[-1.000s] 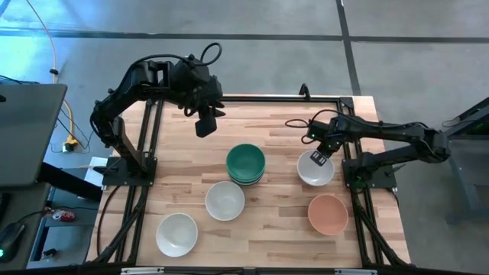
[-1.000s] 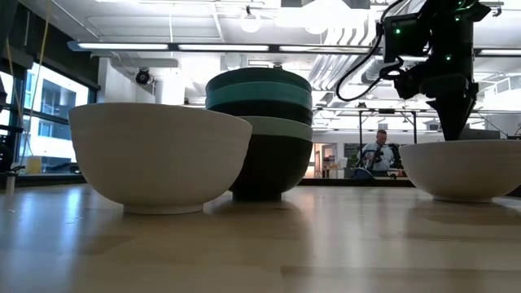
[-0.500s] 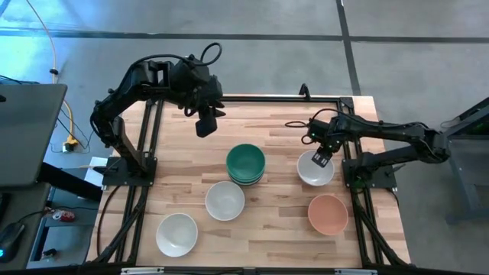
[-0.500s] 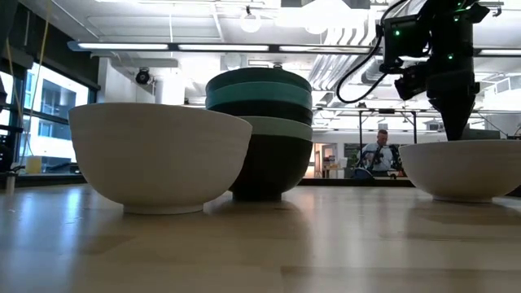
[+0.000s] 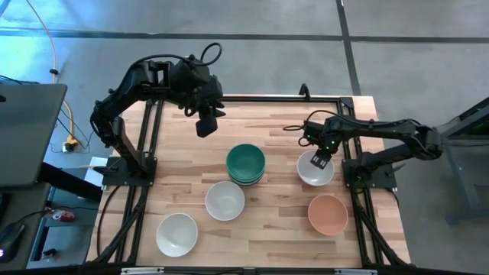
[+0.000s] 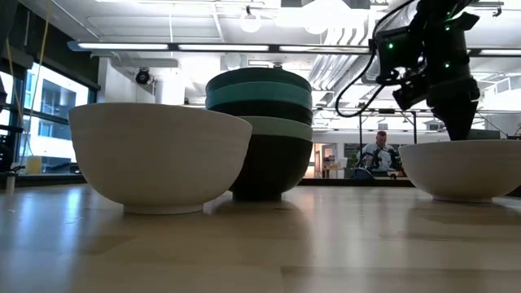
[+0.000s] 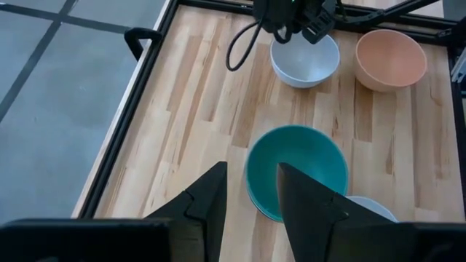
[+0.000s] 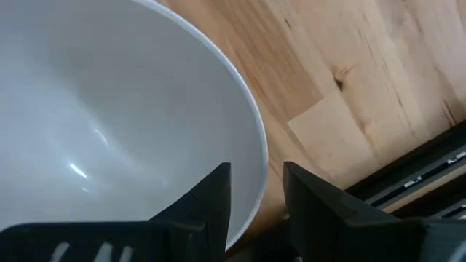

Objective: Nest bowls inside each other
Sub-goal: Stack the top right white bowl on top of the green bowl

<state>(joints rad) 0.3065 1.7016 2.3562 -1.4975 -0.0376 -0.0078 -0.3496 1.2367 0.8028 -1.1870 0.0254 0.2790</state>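
Note:
My right gripper (image 5: 322,159) (image 8: 256,191) is open and points down over the far rim (image 8: 255,156) of a white bowl (image 5: 315,169) (image 6: 464,167). One finger stands inside the rim and one outside, and I see no touch. My left gripper (image 5: 205,127) (image 7: 253,191) hangs open above the table's far left part, holding nothing. A stack of bowls with a teal one on top (image 5: 245,163) (image 6: 259,134) sits mid-table. Two more white bowls (image 5: 225,200) (image 5: 176,234) and a salmon bowl (image 5: 328,214) stand singly on their bases.
Black frame rails (image 5: 150,137) run along the table's left and right sides, and the right arm's base (image 5: 367,172) stands close beside the white bowl. Bare wood (image 5: 267,122) lies along the far part of the table. A person (image 6: 377,153) shows in the room beyond.
My right gripper has shifted a little toward the table's left and tipped slightly over the white bowl's far rim. The bowl has not moved.

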